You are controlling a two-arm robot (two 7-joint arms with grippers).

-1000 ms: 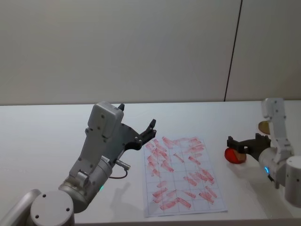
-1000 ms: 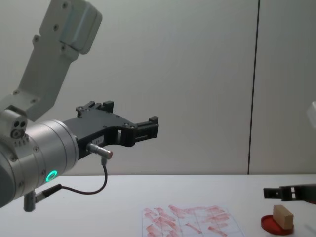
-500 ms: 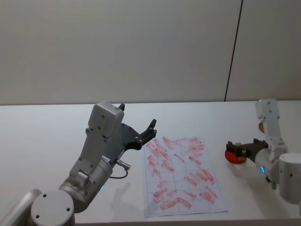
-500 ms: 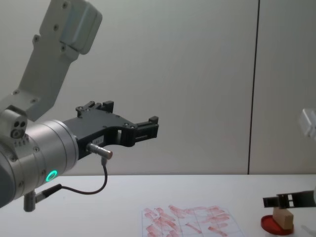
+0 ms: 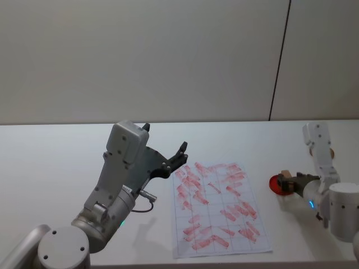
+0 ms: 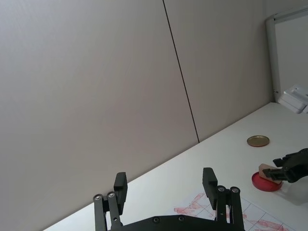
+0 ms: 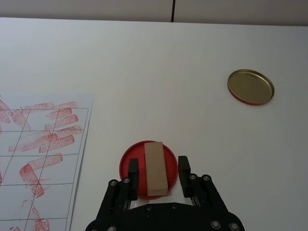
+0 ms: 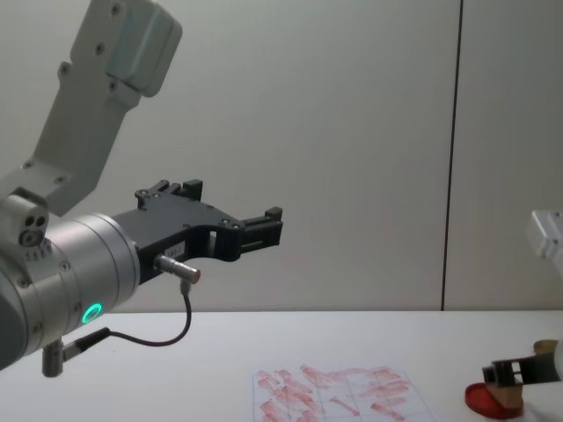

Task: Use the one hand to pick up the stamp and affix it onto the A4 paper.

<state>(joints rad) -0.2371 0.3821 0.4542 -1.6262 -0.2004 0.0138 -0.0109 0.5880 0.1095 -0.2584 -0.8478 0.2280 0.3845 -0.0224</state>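
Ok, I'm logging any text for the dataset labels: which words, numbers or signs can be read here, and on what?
No readable text anywhere.
Red marks on the A4 paper: smeared, no letters legible.
Small pale label on the left gripper: too small to read.

Wood stamp (image 7: 155, 169) on red pad (image 7: 137, 151), R gripper (image 7: 158, 165) astride, smeared A4 paper (image 5: 216, 207) near
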